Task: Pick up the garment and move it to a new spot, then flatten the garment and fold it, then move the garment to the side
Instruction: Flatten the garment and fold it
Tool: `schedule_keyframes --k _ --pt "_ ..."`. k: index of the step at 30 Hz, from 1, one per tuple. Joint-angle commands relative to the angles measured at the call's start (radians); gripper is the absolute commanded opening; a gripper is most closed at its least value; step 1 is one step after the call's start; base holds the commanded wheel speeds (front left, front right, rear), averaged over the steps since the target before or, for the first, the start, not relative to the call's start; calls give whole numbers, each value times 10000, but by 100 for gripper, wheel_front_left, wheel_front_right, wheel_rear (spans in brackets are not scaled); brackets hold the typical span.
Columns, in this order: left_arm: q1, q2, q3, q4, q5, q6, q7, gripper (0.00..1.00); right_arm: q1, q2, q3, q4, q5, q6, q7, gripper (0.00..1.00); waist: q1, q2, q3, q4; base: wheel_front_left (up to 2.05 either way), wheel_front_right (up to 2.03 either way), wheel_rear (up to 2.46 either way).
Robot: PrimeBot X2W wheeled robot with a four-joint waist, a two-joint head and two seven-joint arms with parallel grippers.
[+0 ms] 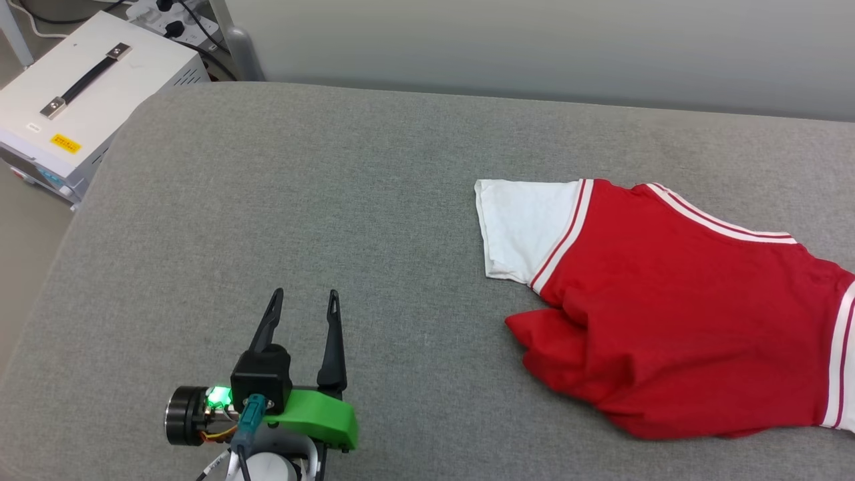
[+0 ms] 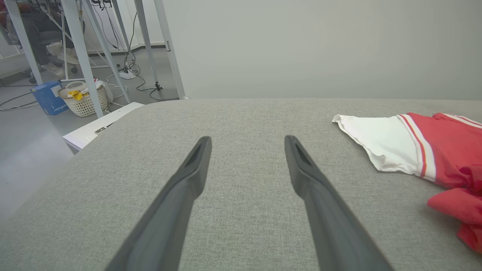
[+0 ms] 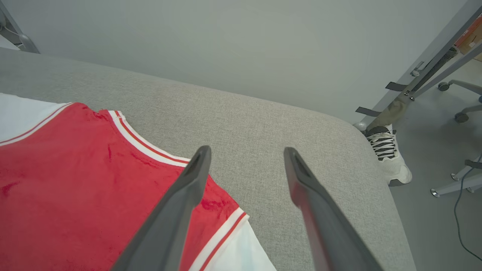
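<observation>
Table [image 1: 267,200]: grey padded top, everything but the garment's placed off it.
Garment [image 1: 668,300]: on the table's right half, rumpled, one white sleeve [image 1: 521,227] pointing at the table's middle. It looks light, soft and floppy, so I'd guess it sags and drags. I'd pinch both layers at the shoulders or hem corners.
Left gripper [image 1: 305,294]: over the table's near-left part, fingers wide apart, nothing in them.
Right gripper [image 3: 247,150]: above the table's right end by the garment's striped trim, spread wide and empty.
</observation>
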Motion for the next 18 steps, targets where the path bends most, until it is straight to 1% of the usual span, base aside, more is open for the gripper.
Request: schedule_keyframes --k 1,4,6,8,10,12,15,18 --pt "146 -35 50 -50 156 -41 -57 100 -93 230 -270 -162 -316 -7 -276 100 0 41 -71 -51 0 0 0" --pt "201 -35 110 -87 193 -68 -57 100 17 785 -1196 -454 -1136 -7 -594 100 0 41 -145 -91 0 0 0" --pt "226 -35 153 -106 217 -89 -57 100 258 1299 -2014 -806 -1778 -7 -663 100 0 41 -190 -117 0 0 0" --pt "205 -35 207 -143 242 -114 -57 100 580 1890 -3136 -1496 -2582 -7 -677 100 0 41 -204 -145 0 0 0" --pt "119 -28 277 -172 261 -163 -57 100 1238 2673 -4304 -2426 -3450 -7 -680 100 0 41 -210 -180 0 0 0" --pt "-32 -3 362 -214 270 -213 -57 100 1906 3372 -5134 -3306 -4193 -7 -682 100 0 41 -198 -218 0 0 0" --pt "-395 77 490 -285 281 -328 -57 100 2775 4334 -5947 -4448 -5020 -7 -683 100 0 41 -148 -324 0 0 0" --pt "-1023 260 570 -206 340 -542 -57 100 3517 5094 -6260 -5365 -5634 -7 -684 100 0 41 -76 -470 0 0 0"
